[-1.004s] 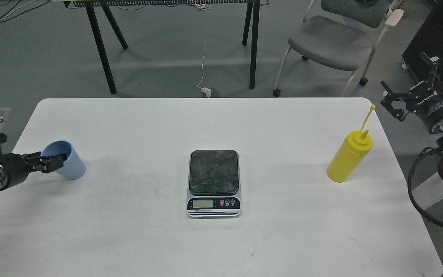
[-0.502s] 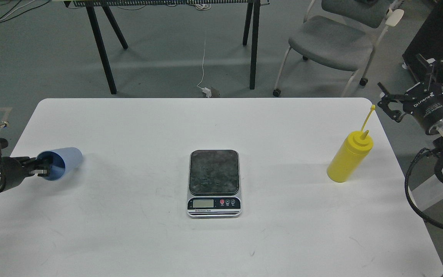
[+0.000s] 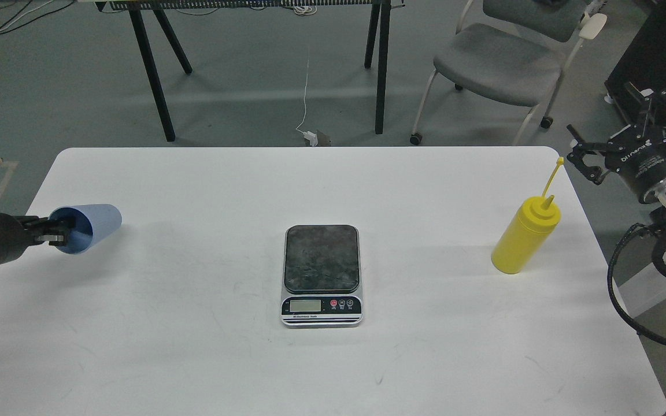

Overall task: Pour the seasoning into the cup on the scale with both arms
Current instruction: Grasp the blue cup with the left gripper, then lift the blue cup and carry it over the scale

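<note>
At the left edge of the frame, the left gripper [image 3: 58,236] pinched the rim of the cup [image 3: 93,225], which was tipped sideways above the table [image 3: 194,358]. The scale [image 3: 321,276] sat bare at centre. At right, the seasoning [image 3: 525,236] stood upright, with the right gripper [image 3: 605,138] spread open beyond it.

Big white table [image 3: 206,358] with round corners. Grey-green floor [image 3: 50,98] behind it. Black table legs [image 3: 151,69] at the back. Grey chair [image 3: 498,63] with little wheels on the right. Thin white cord [image 3: 306,92] down to a plug on the floor.
</note>
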Controlling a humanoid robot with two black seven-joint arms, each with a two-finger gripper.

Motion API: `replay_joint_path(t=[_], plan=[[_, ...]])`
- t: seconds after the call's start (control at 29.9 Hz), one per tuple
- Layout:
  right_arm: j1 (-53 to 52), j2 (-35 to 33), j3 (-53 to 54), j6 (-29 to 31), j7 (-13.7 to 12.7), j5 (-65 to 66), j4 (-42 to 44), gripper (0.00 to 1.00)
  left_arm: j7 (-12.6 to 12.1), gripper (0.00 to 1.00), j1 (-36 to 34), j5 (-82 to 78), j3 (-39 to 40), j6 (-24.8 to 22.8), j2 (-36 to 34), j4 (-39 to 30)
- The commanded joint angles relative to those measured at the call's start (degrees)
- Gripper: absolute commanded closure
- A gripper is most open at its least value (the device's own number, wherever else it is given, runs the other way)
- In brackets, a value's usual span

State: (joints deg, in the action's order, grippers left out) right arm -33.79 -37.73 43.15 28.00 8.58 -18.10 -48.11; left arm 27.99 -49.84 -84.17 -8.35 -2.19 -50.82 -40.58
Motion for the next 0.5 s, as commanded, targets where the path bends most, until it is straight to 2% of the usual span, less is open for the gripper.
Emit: replay_joint_path(t=[0.0,0.23,0.47], plan=[[0.1,0.1,0.0,0.0,-0.1,0.0,0.1,0.00,0.0,1.00,-4.8,-6.7,0.0,-3.5,-1.7,-6.3],[0.1,0.1,0.1,0.0,0.0,0.0,0.3,0.00,0.0,0.99,-17.5,-18.6,0.0,-16.0,-0.4,-15.5],[0.9,0.1,0.4,0.0,0.5,0.0,0.2,0.00,0.0,0.99,-25.7,-26.7,-0.1,-25.8,9.1,-20.7]])
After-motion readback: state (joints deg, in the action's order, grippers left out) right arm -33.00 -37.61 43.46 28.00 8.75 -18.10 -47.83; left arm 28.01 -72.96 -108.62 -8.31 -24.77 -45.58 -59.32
